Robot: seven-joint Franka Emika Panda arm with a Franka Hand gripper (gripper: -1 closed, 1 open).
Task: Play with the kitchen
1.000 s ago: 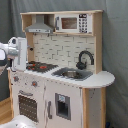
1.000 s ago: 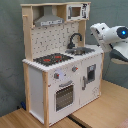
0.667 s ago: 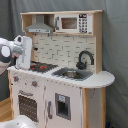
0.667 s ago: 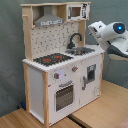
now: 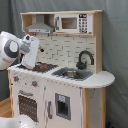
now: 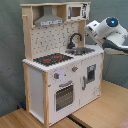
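In the first exterior view the arm [image 5: 20, 50] is covering the stovetop's [image 5: 47, 66] left part, and the pincer is hiding behind the arm, so I cannot tell whether it is spread or pressed together. The kitchen [image 5: 65, 95] is standing in the middle in both exterior views, on a wooden floor [image 6: 100, 112]. In the second exterior view the arm [image 6: 107, 32] is blocking the counter's far end beside the sink [image 6: 82, 51], and the frame's right edge is cutting it off.
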